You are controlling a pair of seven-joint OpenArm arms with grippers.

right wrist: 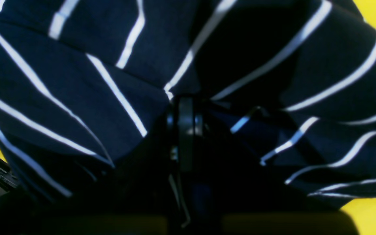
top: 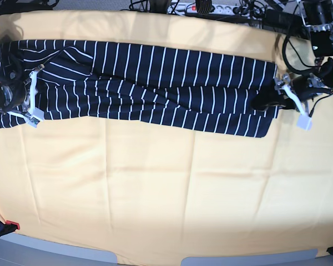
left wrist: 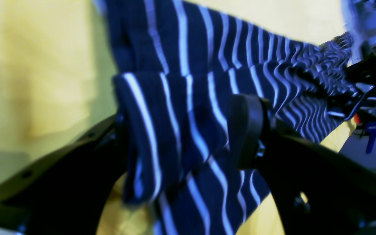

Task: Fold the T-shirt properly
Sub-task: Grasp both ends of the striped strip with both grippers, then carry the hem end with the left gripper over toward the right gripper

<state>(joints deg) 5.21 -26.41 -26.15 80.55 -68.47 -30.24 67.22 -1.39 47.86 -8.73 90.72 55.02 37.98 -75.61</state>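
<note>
The T-shirt, dark navy with thin white stripes, lies stretched into a long band across the far part of the table. At the band's right end in the base view sits my left gripper. In the left wrist view its jaws stand partly open, and a loose fold of the T-shirt hangs between them against one finger. At the band's left end, my right gripper is shut on the T-shirt. The right wrist view shows bunched T-shirt fabric gathered around the closed fingertips.
The table under the shirt is bare, pale wood. Cables and a power strip run along the back edge. A red-handled clamp sits at the front left corner, and a blue clamp shows beyond the table's edge.
</note>
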